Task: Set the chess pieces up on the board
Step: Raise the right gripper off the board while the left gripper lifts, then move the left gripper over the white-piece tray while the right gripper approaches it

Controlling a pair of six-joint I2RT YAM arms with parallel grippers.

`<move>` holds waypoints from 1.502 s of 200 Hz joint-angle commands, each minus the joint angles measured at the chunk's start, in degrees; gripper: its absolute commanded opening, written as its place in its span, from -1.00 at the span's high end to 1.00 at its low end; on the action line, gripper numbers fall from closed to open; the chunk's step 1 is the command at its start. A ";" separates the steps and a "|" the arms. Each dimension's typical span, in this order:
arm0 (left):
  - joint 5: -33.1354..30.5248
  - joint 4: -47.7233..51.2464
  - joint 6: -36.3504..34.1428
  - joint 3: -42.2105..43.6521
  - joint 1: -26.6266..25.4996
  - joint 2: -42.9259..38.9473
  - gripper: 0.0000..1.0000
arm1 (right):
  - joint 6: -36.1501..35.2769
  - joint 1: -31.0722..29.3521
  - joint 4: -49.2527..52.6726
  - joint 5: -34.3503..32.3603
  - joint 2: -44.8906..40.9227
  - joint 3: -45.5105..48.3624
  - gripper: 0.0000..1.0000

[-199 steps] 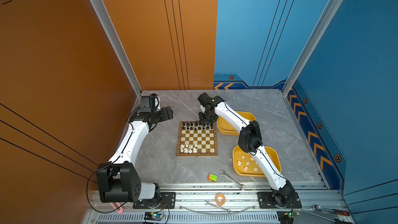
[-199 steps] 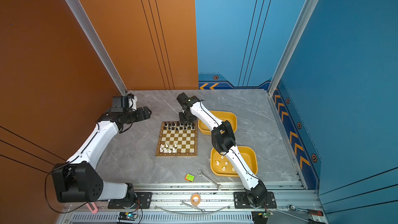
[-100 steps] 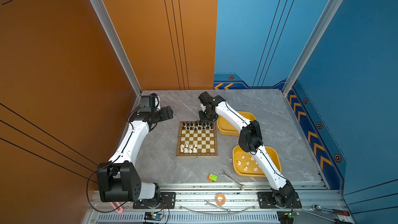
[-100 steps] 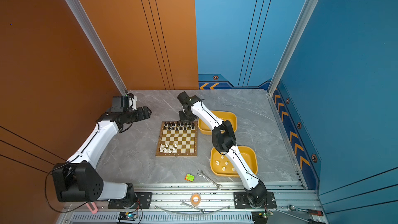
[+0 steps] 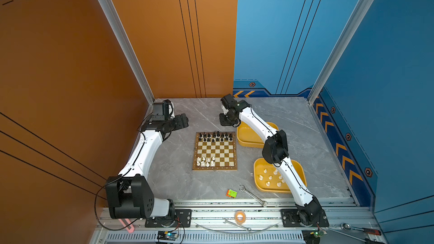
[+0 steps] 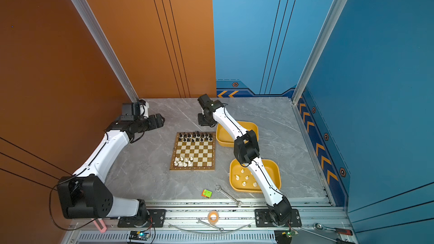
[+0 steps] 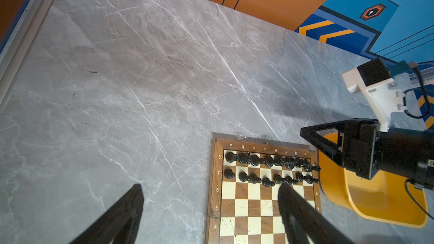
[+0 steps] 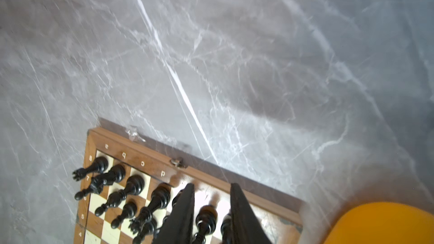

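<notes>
On the counter (image 5: 178, 179), in both top views, the board (image 5: 215, 152) sits btw the two arms, edges roughly square to the front rail. Black pieces (image 5: 218, 134) fill its 2 far rows. A few white pieces (image 5: 203, 160) stand at its near-left corner. The other whites (image 5: 270, 177) lie or stand (too small to tell) in the near tray (image 5: 300, 170). No pieces show in the far tray (image 5: 246, 140). Each piece is way smaller than a tool, so I'd guess v light and easy to knock over. L tool (image 5: 186, 122) hangs off the board's far-left. R tool (image 5: 225, 123) is just past its far edge. Neither touches it.

Left wrist view: L tool (image 7: 210, 185) is spread wide w/ nothing in it. The blacks are glossy and look hard, so prob stiff but slippery. They're wide at the base and thin at the neck. I'd pinch across the stem just above the base, coming straight down. All stand upright on rows 7 and 8, long axis vertical. The d-file pawn (image 7: 267, 181) sits a bit fwd of its row. Lettered a–h edge is the far one.

Right wrist view: R tool (image 8: 212, 185) has its fingers a narrow gap apart. One black piece (image 8: 206, 217) shows in that gap. It looks to be standing on the board below, not pinched, so I'd call the tool empty. Pieces here slant, but all the same way, so I think that's camera angle, not tipping. They're packed tight, so imo neighbours are the real hazard.
</notes>
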State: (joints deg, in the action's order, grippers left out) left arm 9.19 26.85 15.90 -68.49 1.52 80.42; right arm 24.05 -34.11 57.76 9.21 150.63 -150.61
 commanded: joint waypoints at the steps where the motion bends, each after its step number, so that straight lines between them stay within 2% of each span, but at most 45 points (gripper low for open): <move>1: -0.79 -1.49 0.31 -2.46 -0.63 0.74 -0.83 | -0.20 2.40 -1.17 -2.49 -4.80 -1.18 0.36; 34: -2.44 -1.70 -0.99 -4.07 -5.52 2.16 -0.84 | -2.08 8.54 2.26 -5.26 -12.67 -0.02 0.30; 50: -4.13 -1.84 -1.85 -4.64 -9.70 2.76 -0.85 | -5.11 10.58 4.88 -8.52 -19.10 5.09 0.25; 67: -5.55 -2.59 -2.70 -4.60 -14.48 3.58 -0.87 | -8.06 11.68 5.87 -12.09 -27.94 15.19 0.17; 92: -7.65 -5.14 -0.78 -3.54 -20.95 4.34 -0.89 | -9.47 11.78 5.52 -15.04 -42.18 35.03 0.09; 119: -10.66 -5.69 2.83 -4.59 -28.80 4.56 -0.90 | -6.90 11.78 2.83 -14.12 -56.45 58.41 0.09; 151: -14.12 -0.49 3.21 -9.35 -38.01 7.66 -0.90 | -2.81 12.35 2.60 -11.77 -68.70 76.18 0.09; 161: -14.95 0.92 3.88 -10.44 -40.64 9.05 -0.88 | -2.02 12.73 2.86 -10.53 -72.31 80.10 -0.02; 165: -15.10 1.20 4.11 -10.90 -41.81 9.38 -0.88 | -1.90 12.89 3.01 -10.23 -73.66 81.48 -0.13; 190: -17.33 3.29 4.08 -14.39 -48.73 13.19 -0.86 | -2.30 16.42 5.64 -11.90 -80.81 85.97 -0.82; 206: -17.96 4.86 3.29 -17.37 -52.29 16.38 -0.85 | -3.46 21.10 7.87 -12.06 -83.79 86.78 -1.00; 231: -18.71 6.24 2.38 -21.30 -56.60 20.92 -0.82 | -4.52 28.28 10.27 -9.78 -88.35 88.12 -0.99; 256: -18.49 6.81 2.28 -24.72 -59.85 24.81 -0.80 | -3.23 29.77 11.41 -9.62 -91.53 89.72 -0.99; 300: -17.50 9.71 -0.33 -31.01 -64.39 31.80 -0.75 | -1.53 34.10 14.30 -13.55 -94.46 88.04 -0.99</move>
State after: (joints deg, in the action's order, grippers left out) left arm -7.53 32.69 17.96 -95.20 -60.71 108.90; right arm 20.88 -2.52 68.05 -1.58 57.58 -61.43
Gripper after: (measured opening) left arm 0.876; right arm 0.997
